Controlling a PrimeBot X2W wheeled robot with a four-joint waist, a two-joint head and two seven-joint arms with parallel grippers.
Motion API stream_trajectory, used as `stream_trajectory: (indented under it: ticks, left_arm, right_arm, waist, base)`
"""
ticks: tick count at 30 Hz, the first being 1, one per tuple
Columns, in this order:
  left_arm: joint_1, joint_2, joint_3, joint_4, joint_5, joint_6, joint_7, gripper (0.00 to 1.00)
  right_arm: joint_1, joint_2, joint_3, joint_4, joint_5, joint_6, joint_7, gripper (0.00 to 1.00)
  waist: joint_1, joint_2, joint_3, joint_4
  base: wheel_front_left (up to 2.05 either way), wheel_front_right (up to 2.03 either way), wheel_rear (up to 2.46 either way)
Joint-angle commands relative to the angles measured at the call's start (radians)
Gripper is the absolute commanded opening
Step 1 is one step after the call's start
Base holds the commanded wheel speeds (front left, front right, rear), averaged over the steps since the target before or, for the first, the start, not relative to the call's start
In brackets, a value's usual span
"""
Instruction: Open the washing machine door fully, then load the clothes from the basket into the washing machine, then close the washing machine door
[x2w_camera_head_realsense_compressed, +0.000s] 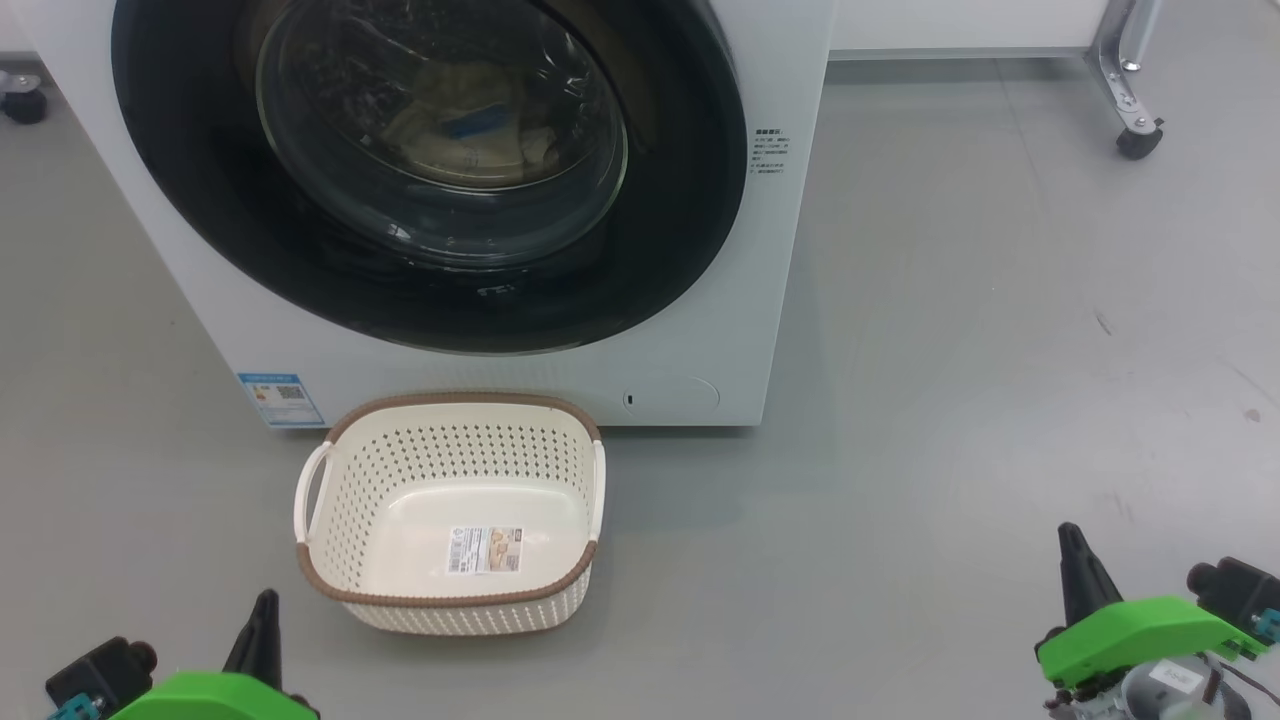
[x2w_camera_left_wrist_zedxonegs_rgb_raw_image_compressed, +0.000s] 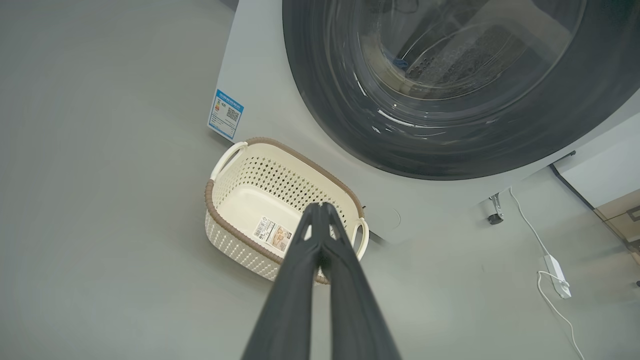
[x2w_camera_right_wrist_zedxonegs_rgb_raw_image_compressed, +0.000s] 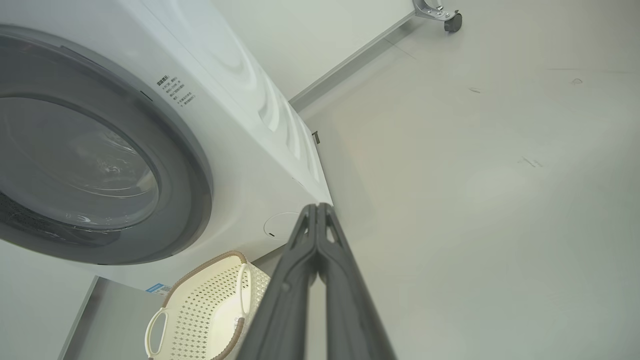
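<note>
One basket (x2w_camera_head_realsense_compressed: 450, 601) just beside washing machine (x2w_camera_head_realsense_compressed: 785, 290), door (x2w_camera_head_realsense_compressed: 690, 200) closed, wide floor (x2w_camera_head_realsense_compressed: 1000, 350) rightward

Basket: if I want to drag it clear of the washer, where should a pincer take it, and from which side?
Take the left handle: a white loop standing off the basket wall, with a gap for one finger. Come from above with the left pincer, now shut, so open it first. The far rim sits close to the washing machine, likely leaving less room.

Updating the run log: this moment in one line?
door shut; clothes in washing machine; basket empty; left gripper shut; right gripper shut
</note>
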Motion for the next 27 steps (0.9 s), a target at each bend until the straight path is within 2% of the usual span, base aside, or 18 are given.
stream_trajectory:
  ticks: [1,27]
  left_arm:
    - [-0.033,0.010,0.034,-0.042,-0.028,-0.001,0.009,0.00]
    - [-0.021,-0.038,0.103,-0.115,-0.240,-0.002,0.082,0.00]
  right_arm:
    - [-0.052,-0.008,-0.003,-0.042,0.037,-0.001,0.008,0.00]
    - [-0.053,-0.007,-0.016,-0.104,0.310,-0.002,0.082,0.00]
  waist:
    - [0.0000,0.0000,0.000,0.000]
    - [0.0000,0.0000,0.004,0.004]
  base:
    - [0.00,0.00,0.00]
    - [0.00,0.00,0.00]
